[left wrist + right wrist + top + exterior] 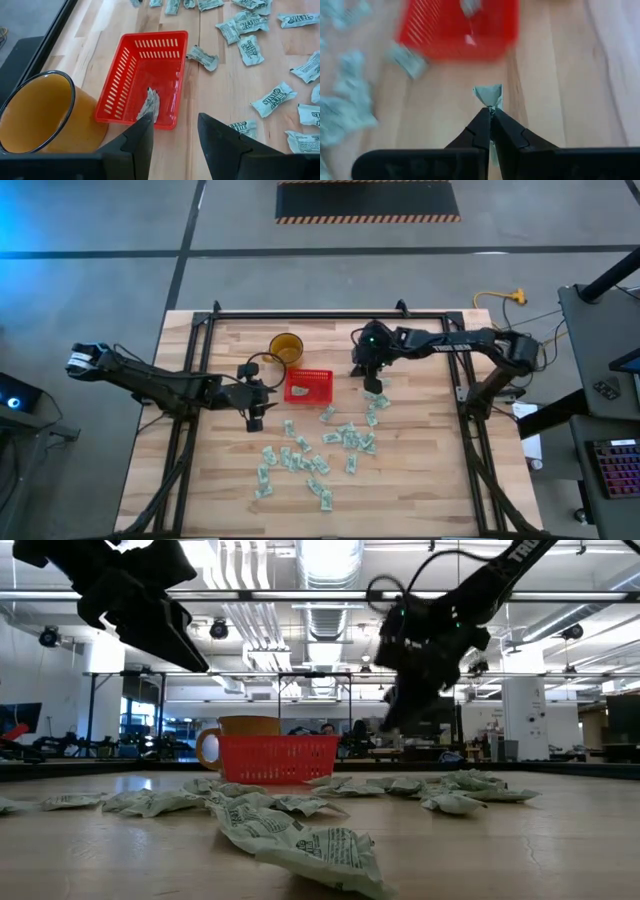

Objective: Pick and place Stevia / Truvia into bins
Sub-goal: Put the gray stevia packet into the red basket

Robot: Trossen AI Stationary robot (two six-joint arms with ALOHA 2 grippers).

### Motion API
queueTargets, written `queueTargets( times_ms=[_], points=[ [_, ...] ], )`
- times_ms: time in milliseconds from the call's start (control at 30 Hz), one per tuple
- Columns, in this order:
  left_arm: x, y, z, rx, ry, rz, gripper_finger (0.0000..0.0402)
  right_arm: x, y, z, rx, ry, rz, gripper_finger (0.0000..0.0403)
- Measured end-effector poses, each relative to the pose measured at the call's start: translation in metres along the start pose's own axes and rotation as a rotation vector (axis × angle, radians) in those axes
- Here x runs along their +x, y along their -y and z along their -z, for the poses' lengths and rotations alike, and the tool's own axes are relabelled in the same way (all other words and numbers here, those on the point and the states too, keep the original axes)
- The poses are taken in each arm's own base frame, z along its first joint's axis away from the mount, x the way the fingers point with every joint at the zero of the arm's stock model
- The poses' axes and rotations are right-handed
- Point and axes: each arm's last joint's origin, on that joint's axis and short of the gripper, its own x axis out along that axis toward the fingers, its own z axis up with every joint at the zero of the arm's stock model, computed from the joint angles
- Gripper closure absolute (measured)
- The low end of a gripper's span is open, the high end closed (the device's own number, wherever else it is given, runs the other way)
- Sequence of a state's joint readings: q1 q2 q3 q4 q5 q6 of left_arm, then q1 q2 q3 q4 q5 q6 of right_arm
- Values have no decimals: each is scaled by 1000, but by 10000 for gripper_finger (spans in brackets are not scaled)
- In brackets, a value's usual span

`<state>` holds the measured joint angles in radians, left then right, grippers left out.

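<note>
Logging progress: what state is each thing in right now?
Red basket: upright, one sachet inside.
Yellow cup: upright, beside the basket.
Left claw: open, empty.
Right claw: shut on a sachet.
Loose sachets: scattered on the table.

Industrial laboratory or workshop hall. Exposed ceiling ducts (pixel 320 615) and strip lights (pixel 330 555), a concrete floor (pixel 90 290) with a hazard-striped mat (pixel 367 200), and a keyboard (pixel 615 465) beside the wooden bench (pixel 430 470) indicate the setting.
</note>
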<state>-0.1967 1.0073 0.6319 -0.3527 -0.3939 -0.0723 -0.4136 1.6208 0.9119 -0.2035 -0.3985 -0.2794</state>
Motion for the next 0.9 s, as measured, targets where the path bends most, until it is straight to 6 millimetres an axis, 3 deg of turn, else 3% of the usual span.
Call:
queueTargets(
  times_ms=[233, 367, 667, 900],
  points=[
    [0, 0, 0, -1, 4, 0, 264, 4, -39, -43, -228, 333, -66, 394],
    [1, 0, 0, -1, 1, 0, 264, 16, -54, -53, -365, 435, -73, 394],
    [10, 4, 3, 19, -44, -3, 264, 15, -49, -54, -321, 436, -10, 394],
    [19, 8, 5, 36, -84, -6, 264, 35, -42, -46, -249, 403, 0, 392]
  ],
)
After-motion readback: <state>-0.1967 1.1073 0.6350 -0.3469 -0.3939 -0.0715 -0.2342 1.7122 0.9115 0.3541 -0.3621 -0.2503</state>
